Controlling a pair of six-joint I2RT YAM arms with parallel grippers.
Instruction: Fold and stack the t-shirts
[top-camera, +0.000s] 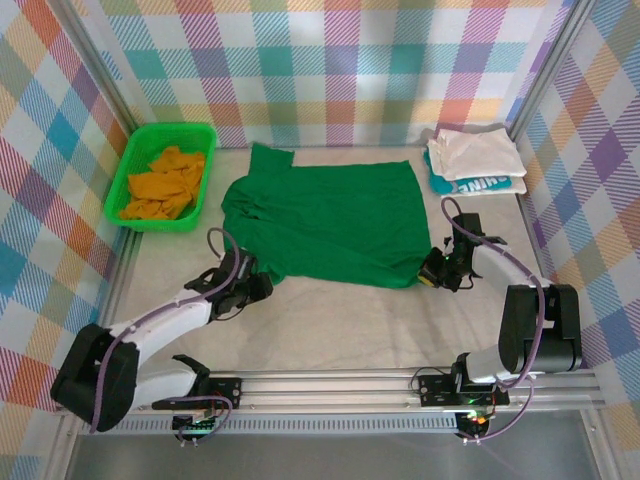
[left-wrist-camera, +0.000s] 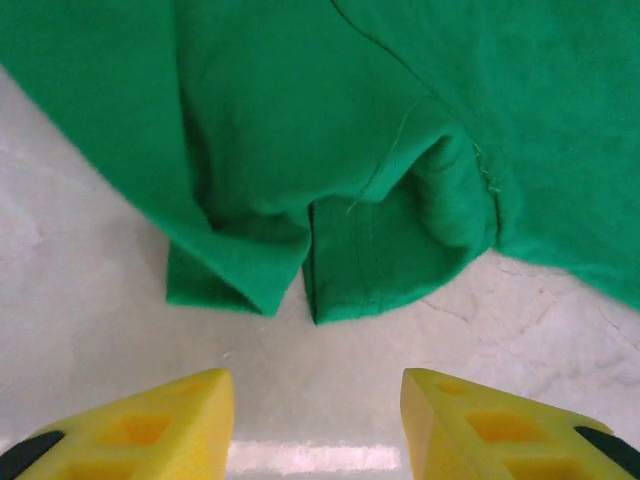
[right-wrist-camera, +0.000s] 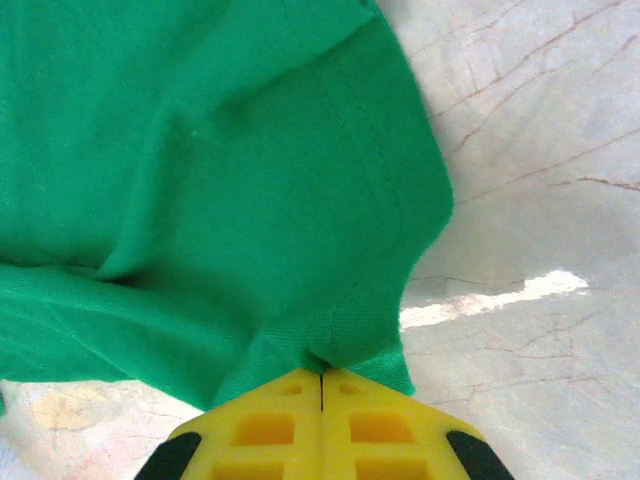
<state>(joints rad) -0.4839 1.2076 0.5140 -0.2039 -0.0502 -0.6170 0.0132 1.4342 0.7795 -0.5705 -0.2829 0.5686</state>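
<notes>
A dark green t-shirt lies spread across the middle of the table. My left gripper sits at its near left corner, open, with bare table between the yellow fingers; the rumpled sleeve and hem lie just ahead of the tips, untouched. My right gripper is at the shirt's near right corner, shut on the hem, which bunches into the closed jaws. An orange t-shirt lies crumpled in the basket. A folded white t-shirt rests on a folded teal t-shirt at the back right.
The bright green plastic basket stands at the back left. Checked cloth walls and metal frame posts close in the table on three sides. A metal rail runs along the near edge by the arm bases.
</notes>
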